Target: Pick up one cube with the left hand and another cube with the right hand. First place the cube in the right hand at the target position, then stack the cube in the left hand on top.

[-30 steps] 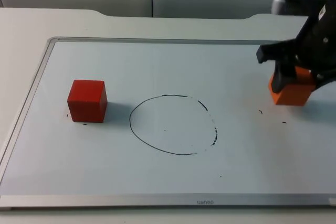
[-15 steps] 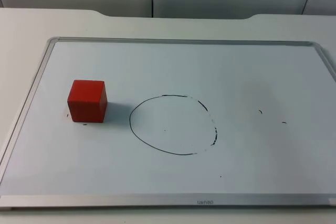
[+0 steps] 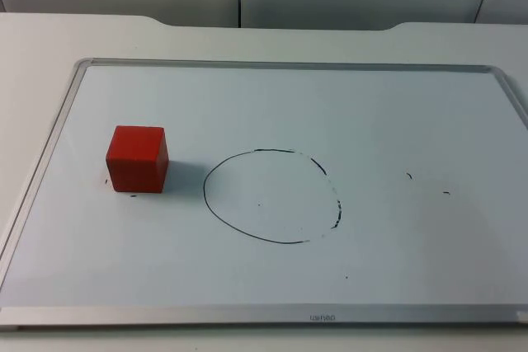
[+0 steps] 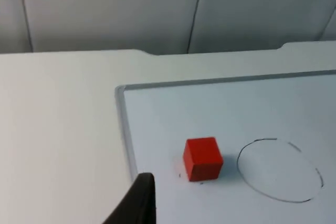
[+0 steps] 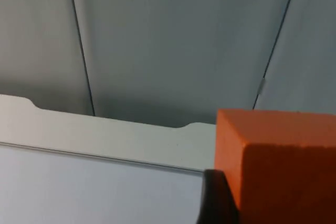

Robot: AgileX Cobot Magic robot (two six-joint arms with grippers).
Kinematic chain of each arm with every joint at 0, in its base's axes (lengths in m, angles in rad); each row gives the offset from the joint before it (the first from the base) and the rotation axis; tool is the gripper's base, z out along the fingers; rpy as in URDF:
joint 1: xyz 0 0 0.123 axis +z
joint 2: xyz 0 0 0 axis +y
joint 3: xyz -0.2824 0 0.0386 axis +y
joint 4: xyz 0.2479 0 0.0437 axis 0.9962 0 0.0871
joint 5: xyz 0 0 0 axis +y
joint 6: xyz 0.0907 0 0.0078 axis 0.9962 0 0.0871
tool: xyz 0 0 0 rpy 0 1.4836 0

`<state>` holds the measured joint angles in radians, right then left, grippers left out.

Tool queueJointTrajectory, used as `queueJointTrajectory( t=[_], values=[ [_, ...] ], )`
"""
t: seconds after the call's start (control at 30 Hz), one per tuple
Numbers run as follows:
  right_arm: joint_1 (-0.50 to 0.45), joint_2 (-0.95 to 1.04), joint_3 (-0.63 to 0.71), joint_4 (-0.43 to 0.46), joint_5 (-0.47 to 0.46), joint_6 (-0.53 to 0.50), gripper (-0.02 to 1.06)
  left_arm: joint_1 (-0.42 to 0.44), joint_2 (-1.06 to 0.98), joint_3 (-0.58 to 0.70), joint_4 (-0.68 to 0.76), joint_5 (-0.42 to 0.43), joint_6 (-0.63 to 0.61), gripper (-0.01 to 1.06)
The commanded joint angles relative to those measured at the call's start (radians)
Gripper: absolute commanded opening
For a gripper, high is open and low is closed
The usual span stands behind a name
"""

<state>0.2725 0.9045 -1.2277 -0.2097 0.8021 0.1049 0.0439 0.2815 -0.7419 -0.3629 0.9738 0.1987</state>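
Right gripper (image 5: pixel 220 203) clamps orange cube (image 5: pixel 278 166); red cube (image 4: pixel 202 158) beyond left gripper (image 4: pixel 137 203), width unclear.

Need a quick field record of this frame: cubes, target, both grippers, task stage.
red cube: resting on the whiteboard, beside and outside the hand-drawn black circle
orange cube: held against the right gripper's black fingertip, lifted away from the board
circle: nothing inside it
left gripper: fingertip near the whiteboard's edge, short of the red cube, not touching it
stage: orange cube picked; red cube not yet picked; nothing placed
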Motion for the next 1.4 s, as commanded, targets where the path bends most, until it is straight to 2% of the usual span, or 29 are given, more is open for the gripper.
queueJointTrajectory(
  t=[0.0, 0.17, 0.23, 0.3, 0.33, 0.43, 0.6, 0.73, 0.83, 0.97, 1.0, 1.17, 1.37],
  values=[
    [-0.005, -0.035, -0.008, -0.005, 0.013, -0.017, 0.0, -0.007, 0.056, -0.033, -0.044, -0.035, 0.038, 1.05],
    [-0.005, -0.096, -0.008, -0.02, 0.048, -0.036, 0.0, -0.007, 0.259, -0.131, -0.134, -0.06, 0.122, 1.05],
    [-0.005, -0.121, -0.005, -0.022, 0.074, -0.036, 0.0, -0.007, 0.351, -0.168, -0.195, -0.054, 0.198, 1.05],
    [-0.005, -0.154, 0.028, -0.022, 0.056, -0.036, 0.0, -0.007, 0.445, -0.198, -0.263, -0.052, 0.274, 1.05],
    [-0.005, -0.154, 0.028, -0.022, 0.056, -0.036, 0.0, -0.007, 0.445, -0.198, -0.263, -0.052, 0.274, 1.05],
    [-0.005, -0.215, 0.12, -0.022, 0.022, -0.029, 0.0, -0.007, 0.564, -0.227, -0.318, -0.052, 0.355, 1.05],
    [-0.005, -0.29, 0.237, -0.022, 0.017, -0.003, 0.0, -0.007, 0.711, -0.236, -0.353, -0.074, 0.37, 1.05],
    [-0.005, -0.314, 0.27, -0.022, 0.036, 0.001, 0.0, -0.029, 0.826, -0.236, -0.371, -0.115, 0.37, 1.05],
    [-0.005, -0.321, 0.274, -0.02, 0.051, 0.004, 0.0, -0.07, 0.882, -0.236, -0.371, -0.156, 0.367, 1.05],
    [-0.005, -0.321, 0.274, -0.02, 0.06, 0.009, 0.0, -0.186, 0.989, -0.236, -0.344, -0.263, 0.302, 1.05],
    [-0.005, -0.321, 0.274, -0.02, 0.06, 0.009, 0.0, -0.186, 0.989, -0.236, -0.344, -0.263, 0.302, 1.05],
    [-0.005, -0.321, 0.274, -0.027, 0.057, 0.011, 0.0, -0.323, 1.123, -0.237, -0.191, -0.381, 0.127, 1.05],
    [-0.005, -0.321, 0.274, -0.027, 0.047, 0.011, 0.0, -0.364, 1.23, -0.237, -0.118, -0.428, 0.013, 1.05]
  ],
)
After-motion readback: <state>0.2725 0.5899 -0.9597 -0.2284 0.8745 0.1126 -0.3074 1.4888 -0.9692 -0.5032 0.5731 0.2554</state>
